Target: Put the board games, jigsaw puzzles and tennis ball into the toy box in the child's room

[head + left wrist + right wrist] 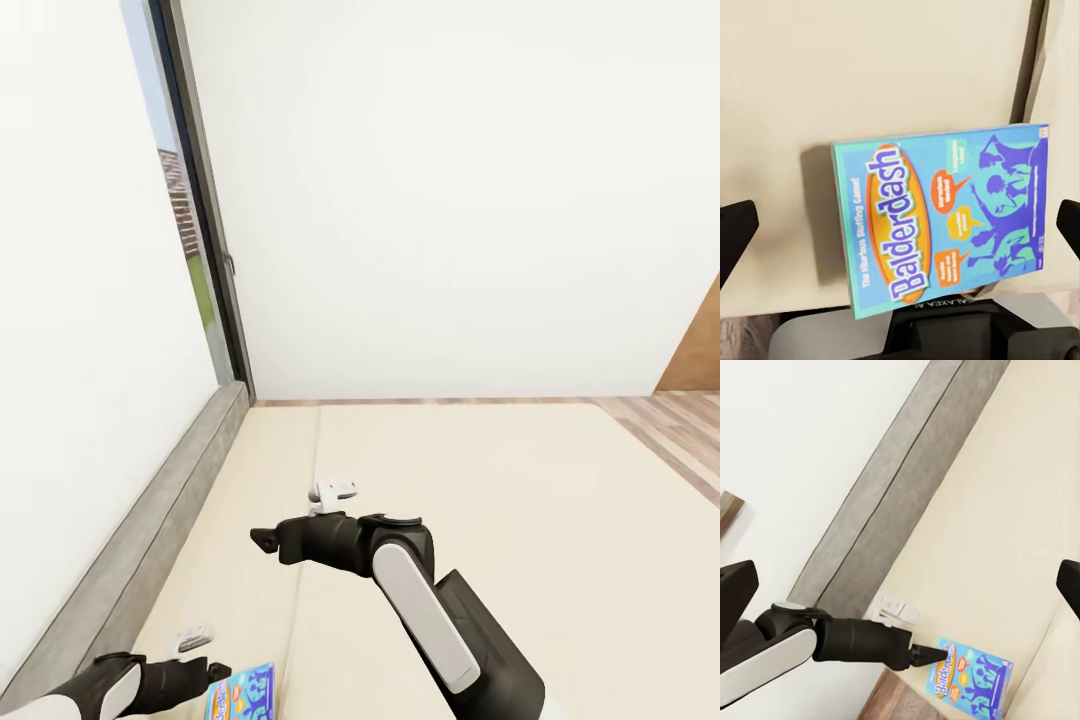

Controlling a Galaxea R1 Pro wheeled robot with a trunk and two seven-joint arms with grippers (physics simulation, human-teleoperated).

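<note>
Blue board game (pixel 941 217) flat on the bed (pixel 560 520), near edge. Left hand (pixel 916 653) just beside its corner, fingers spread wide, gripping nothing. Further out, right hand (pixel 262 540) over mattress, likewise open, empty.

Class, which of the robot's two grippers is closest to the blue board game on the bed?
The left gripper: it hangs directly over the blue board game, while the right gripper sits farther up the mattress.

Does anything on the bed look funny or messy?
Nothing looks broken or spilled. The blue Balderdash board game lies flat on the beige bed, near its edge and turned at a slant to it. The left gripper is open right beside the box, not holding it. The right gripper is open over bare mattress.
</note>
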